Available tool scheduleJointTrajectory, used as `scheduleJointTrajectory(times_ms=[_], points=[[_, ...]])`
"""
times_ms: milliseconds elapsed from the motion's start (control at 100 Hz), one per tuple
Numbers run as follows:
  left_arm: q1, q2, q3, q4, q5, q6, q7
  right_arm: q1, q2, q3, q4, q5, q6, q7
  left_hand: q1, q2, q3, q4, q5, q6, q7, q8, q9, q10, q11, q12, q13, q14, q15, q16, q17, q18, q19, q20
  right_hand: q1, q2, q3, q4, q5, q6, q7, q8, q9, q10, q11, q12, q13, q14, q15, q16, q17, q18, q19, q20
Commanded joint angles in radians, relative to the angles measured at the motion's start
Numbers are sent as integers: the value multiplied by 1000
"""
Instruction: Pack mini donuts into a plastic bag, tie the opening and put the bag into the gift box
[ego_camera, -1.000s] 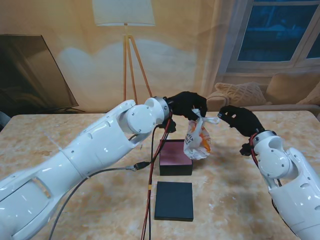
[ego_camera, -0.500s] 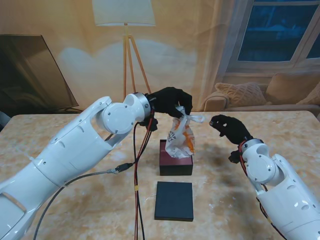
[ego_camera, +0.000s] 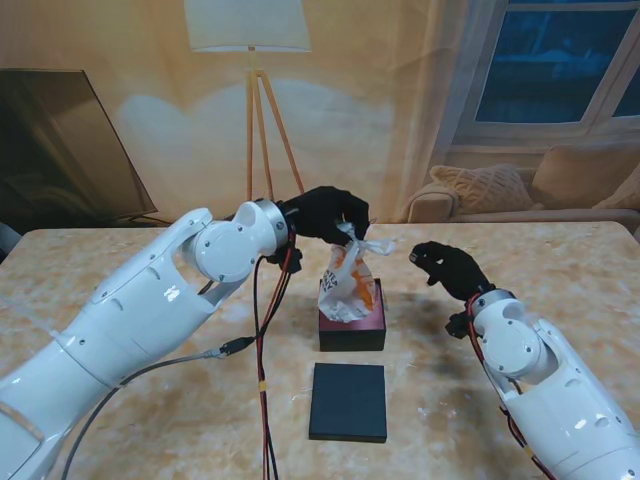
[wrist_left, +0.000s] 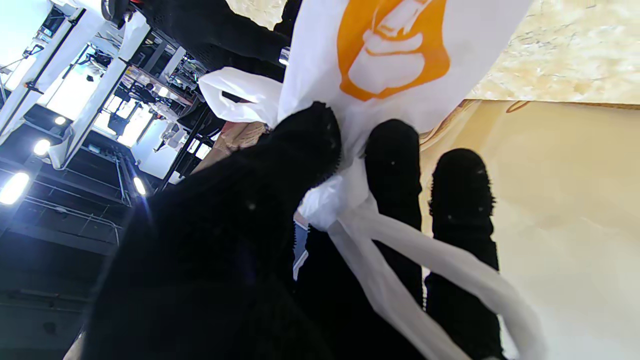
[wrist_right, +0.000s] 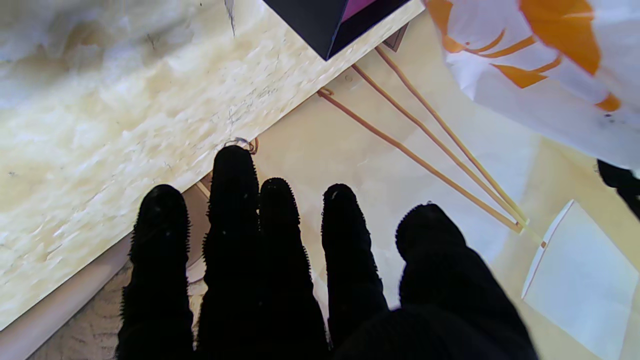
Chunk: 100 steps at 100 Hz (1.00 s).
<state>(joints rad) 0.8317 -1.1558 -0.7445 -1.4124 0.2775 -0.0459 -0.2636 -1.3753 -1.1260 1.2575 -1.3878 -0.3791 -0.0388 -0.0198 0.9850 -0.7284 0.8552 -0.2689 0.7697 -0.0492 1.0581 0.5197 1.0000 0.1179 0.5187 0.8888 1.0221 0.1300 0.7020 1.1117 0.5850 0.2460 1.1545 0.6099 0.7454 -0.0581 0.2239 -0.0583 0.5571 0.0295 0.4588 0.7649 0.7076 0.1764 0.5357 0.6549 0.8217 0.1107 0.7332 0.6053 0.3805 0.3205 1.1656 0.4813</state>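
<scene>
A living-room backdrop with a lamp and a sofa stands behind the marble table; on it, the open box sits mid-table with its dark lid lying apart from it, nearer to me.

From the stand, the left hand holds the tied bag by its knotted top, so the bag hangs with its bottom at the box's opening; whether it touches the pink lining I cannot tell. The left wrist view shows what the stand cannot: the thumb and fingers pinch the gathered neck of the bag, two white tails trail back over the fingers, and an orange cupcake print faces the camera.

The right hand hovers right of the bag, apart from it, fingers loosely curled and holding nothing; the right wrist view shows its fingers side by side and free, with the bag off at the frame's edge, cut off, and only one corner of the box showing.

The donuts are hidden inside the bag; the box's far wall is covered by it.
</scene>
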Motion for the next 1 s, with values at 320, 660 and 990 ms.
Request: scheduleJointTrajectory(times_ms=[320,660,990], points=[[27,-28,27,67,-21,9,52,1,-9,-24,4,-19,2,18,43,32,-25,20,-20,-32,-18,30,-7,-19,4,23,-12,11,49,42,8,-30,105,102,26,-4,-20,11,4,-6,17,-20,1,13,-3,6,-1,-5,-4,18,-11,10,-14,9],[18,-57,83,127,-59,24,76,8,-12,-23,19,-36,-6,-6,47,39,-28,21,-22,-27,-16,29,-11,-17,1,14,-21,21,42,28,-2,-19,91,108,27,-3,-21,11,-1,-4,19,-24,-1,13,-3,5,-2,-5,-3,18,-10,12,-14,10],[37,-64,129,176,-58,-20,83,3,-13,-18,14,-35,-11,-14,48,46,-30,26,-27,-33,-14,35,-17,-19,-2,4,-19,29,17,9,6,-14,69,100,30,-7,-20,10,-1,-9,26,-25,0,12,-3,5,-3,-5,-4,18,-11,12,-14,10]])
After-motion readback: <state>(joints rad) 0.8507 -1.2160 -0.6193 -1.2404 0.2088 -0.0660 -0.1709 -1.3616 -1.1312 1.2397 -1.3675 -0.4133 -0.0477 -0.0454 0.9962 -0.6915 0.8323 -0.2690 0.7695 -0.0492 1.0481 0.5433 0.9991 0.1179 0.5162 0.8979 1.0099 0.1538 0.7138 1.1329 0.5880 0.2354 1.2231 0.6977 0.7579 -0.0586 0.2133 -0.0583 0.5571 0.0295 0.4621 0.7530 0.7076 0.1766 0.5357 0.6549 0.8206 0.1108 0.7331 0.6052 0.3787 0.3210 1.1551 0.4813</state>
